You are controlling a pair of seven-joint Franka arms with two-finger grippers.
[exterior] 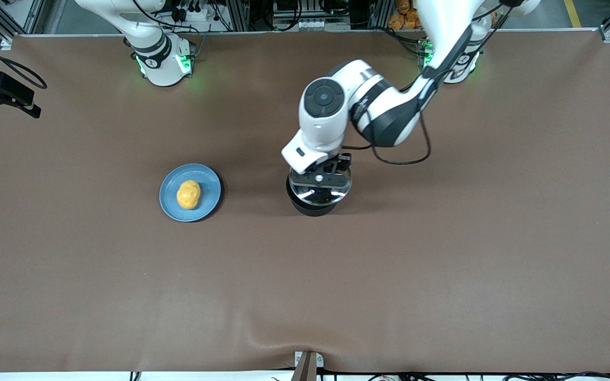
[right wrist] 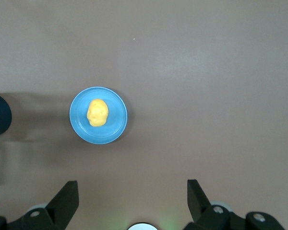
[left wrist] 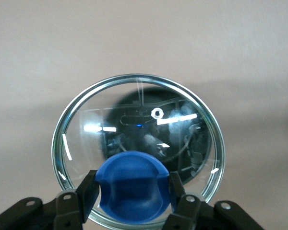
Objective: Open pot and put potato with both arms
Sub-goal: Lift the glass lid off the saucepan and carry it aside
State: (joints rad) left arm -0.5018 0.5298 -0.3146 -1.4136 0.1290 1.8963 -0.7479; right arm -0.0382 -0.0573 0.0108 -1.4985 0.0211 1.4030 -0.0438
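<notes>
Gripping the blue knob (left wrist: 132,186) of the glass lid (exterior: 320,186), the left hand (exterior: 327,170) sits at the centre of the front view, its fingers (left wrist: 90,190) clamped on either side of the knob. The lid appears raised just above the black pot (exterior: 313,203), which stands under it on the brown bench (exterior: 442,238). Toward the right arm's end of the bench, well apart from the pot, the potato (exterior: 188,194) lies on a light-blue plate (exterior: 203,177), at middle left of the frame. The right hand (right wrist: 133,201) hangs high over the bench with its fingers spread wide and nothing between them, the plate and potato in its wrist view.
</notes>
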